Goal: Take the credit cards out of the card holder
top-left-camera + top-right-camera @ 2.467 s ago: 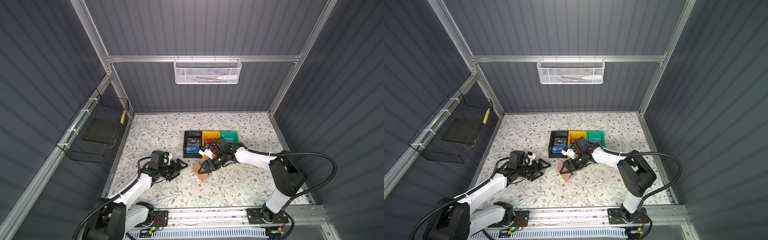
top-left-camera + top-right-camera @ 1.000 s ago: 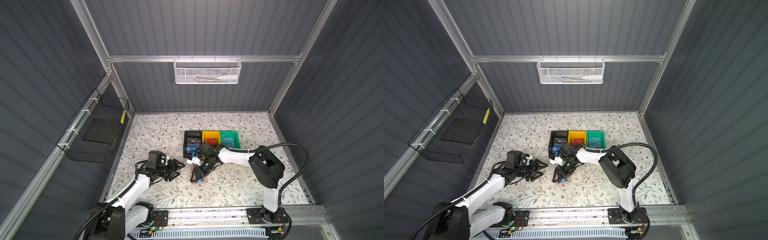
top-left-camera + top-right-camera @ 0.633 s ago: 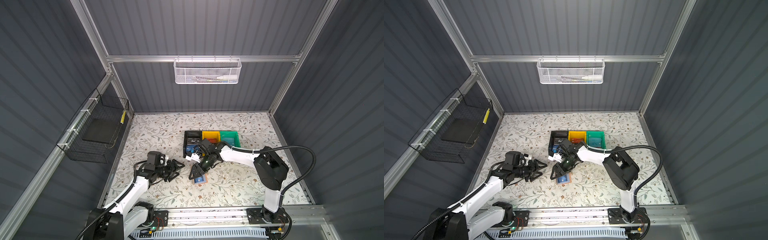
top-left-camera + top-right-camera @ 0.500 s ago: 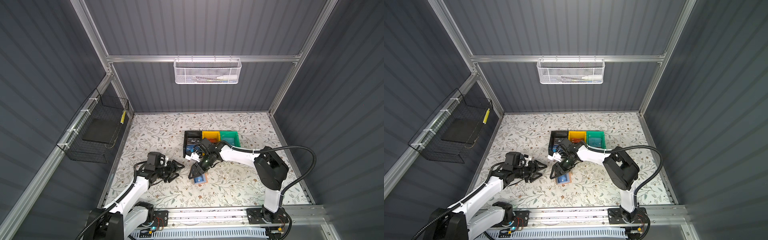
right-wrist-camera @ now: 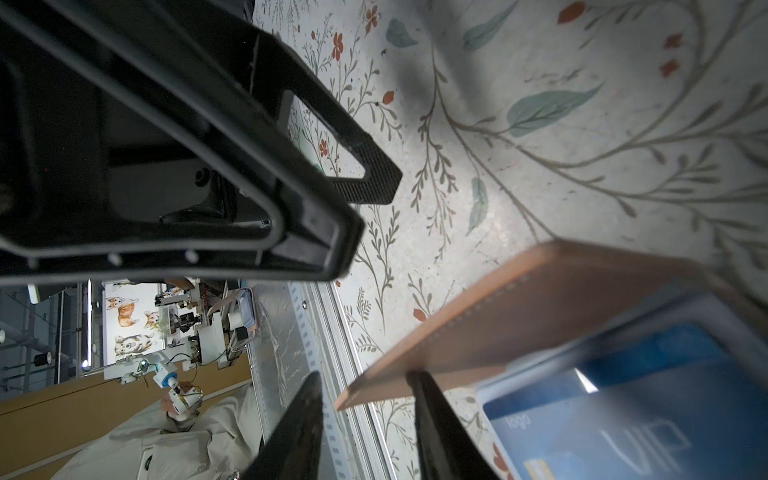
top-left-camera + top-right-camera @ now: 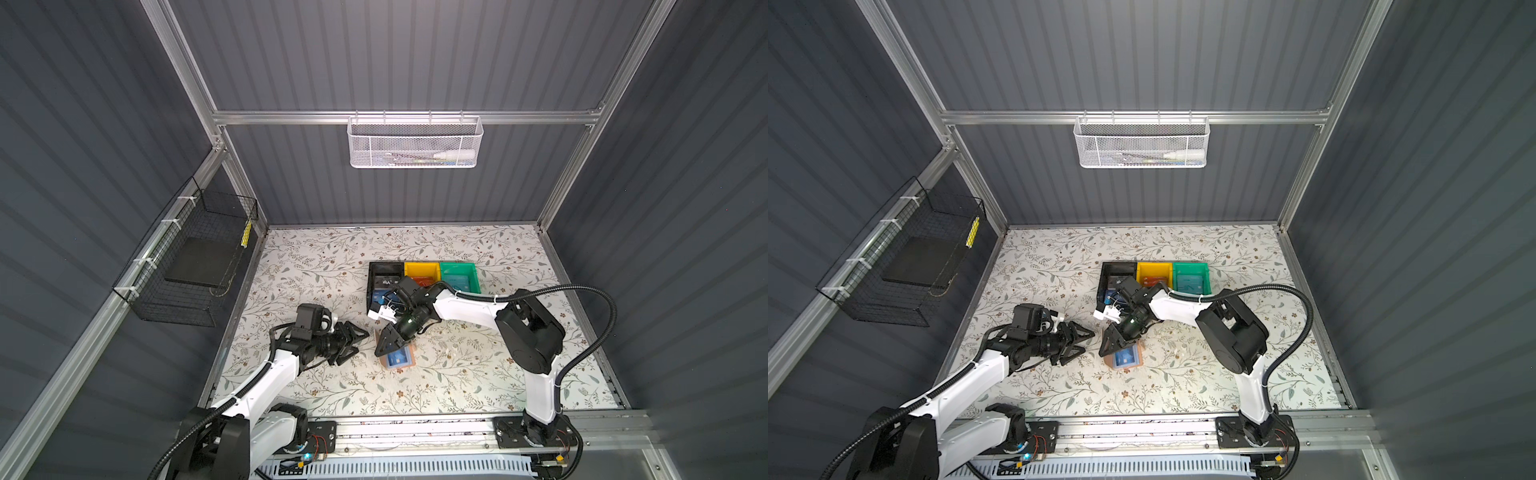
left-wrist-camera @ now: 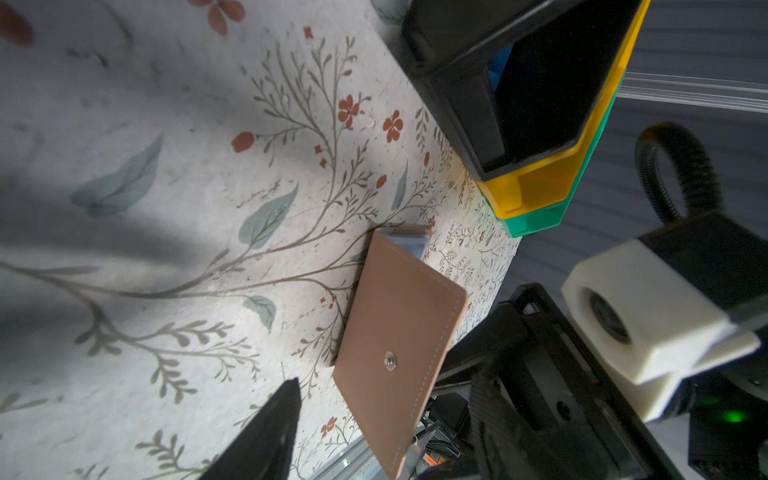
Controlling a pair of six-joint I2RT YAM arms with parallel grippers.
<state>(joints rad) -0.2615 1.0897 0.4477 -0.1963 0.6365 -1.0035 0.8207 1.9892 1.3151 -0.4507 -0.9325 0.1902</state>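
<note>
The tan card holder lies open on the floral table, in front of the bins. A blue credit card with "VIP" lettering sits in its clear sleeve. Its cover, with a metal snap, stands tilted up. My right gripper straddles that cover's free edge. One fingertip touches the cover's inner face and the other stands a little clear of it. My left gripper hangs open and empty just left of the holder. One of its fingertips shows beside the cover.
A black bin, a yellow bin and a green bin stand in a row behind the holder, with cards inside. A black wire basket hangs on the left wall. A white mesh basket hangs on the back wall.
The holder lies in about the same spot, and my right arm has moved a little to the left. Its jaws have narrowed round the cover. The left gripper has barely moved.
</note>
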